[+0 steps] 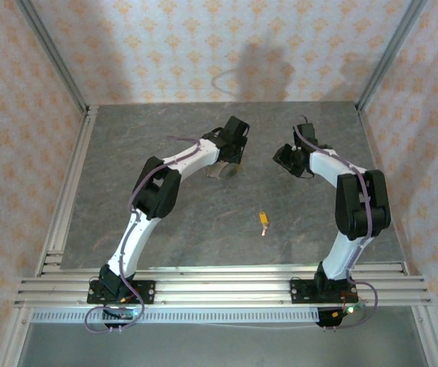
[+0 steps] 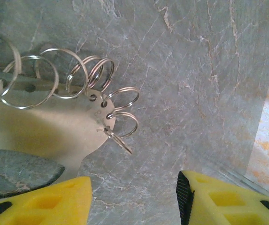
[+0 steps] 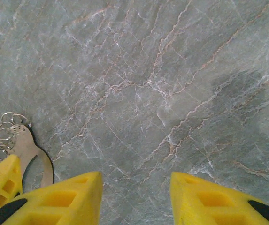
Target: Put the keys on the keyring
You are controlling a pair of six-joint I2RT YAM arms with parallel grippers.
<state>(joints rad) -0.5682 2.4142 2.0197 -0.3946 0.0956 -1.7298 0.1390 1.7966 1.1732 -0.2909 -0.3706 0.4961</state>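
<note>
Grey marbled stone covers the tabletop in the overhead view. The tiny key, with its orange-yellow head and short pale blade, lies loose between the two arms, well apart from both grippers. The left gripper hangs over the keyring, a flat pale metal plate with small rings, probably to steady it for threading. The arm hides most of the plate. The right gripper hovers near, over bare stone.

From the left wrist, the keyring shows a flat pale plate edged with small wire split rings, and the frame cuts off its left end. The yellow fingers stand well apart and hold nothing. One overlaps the plate, but contact is unclear.

From the right wrist, the right gripper has its jaws parted over bare stone, empty. The keyring sits at lower left, partly behind another yellow piece whose owner cannot be told.
</note>
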